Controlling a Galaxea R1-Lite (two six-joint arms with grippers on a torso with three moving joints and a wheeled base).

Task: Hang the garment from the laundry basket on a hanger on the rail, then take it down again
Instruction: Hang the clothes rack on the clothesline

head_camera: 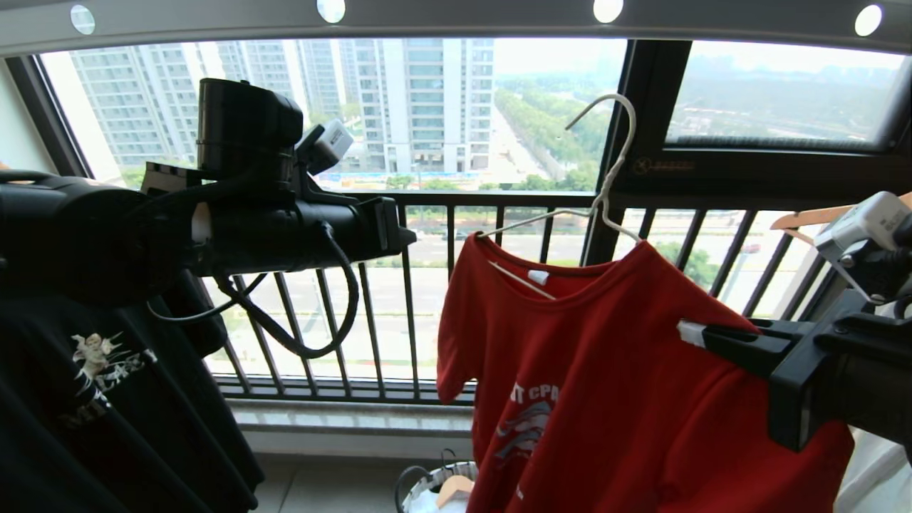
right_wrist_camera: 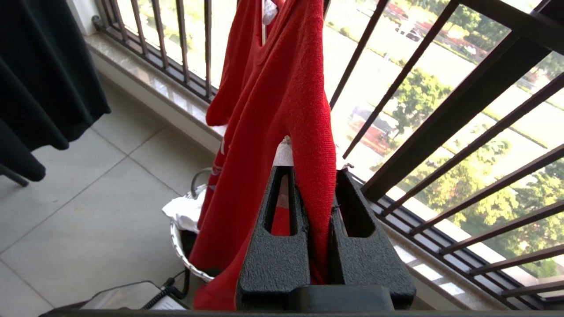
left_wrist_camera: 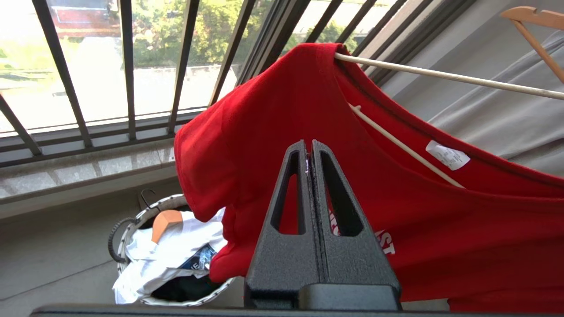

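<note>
Red cloth fills part of what we see: the garment (head_camera: 605,377) is draped on the hanger (head_camera: 605,178), whose long hook rises free below the rail (head_camera: 456,18) without touching it. We hold our right gripper (right_wrist_camera: 315,185) at the shirt's left shoulder, where a fold of the red fabric runs down between the two fingers (right_wrist_camera: 273,246), which are nearly together and pinch it. In the head view that same arm reaches in from the right edge, its tip (head_camera: 695,333) against the cloth. Our left gripper (left_wrist_camera: 308,152) has its fingers (left_wrist_camera: 286,229) pressed flat together with nothing between them; the shirt's right sleeve hangs just beyond their tips, apart from them. Below the shirt's hem, on the tiled floor, stands the laundry basket (left_wrist_camera: 128,229), holding white cloth and a wooden hanger (left_wrist_camera: 165,220). A black printed T-shirt (head_camera: 107,399) hangs at our left.
</note>
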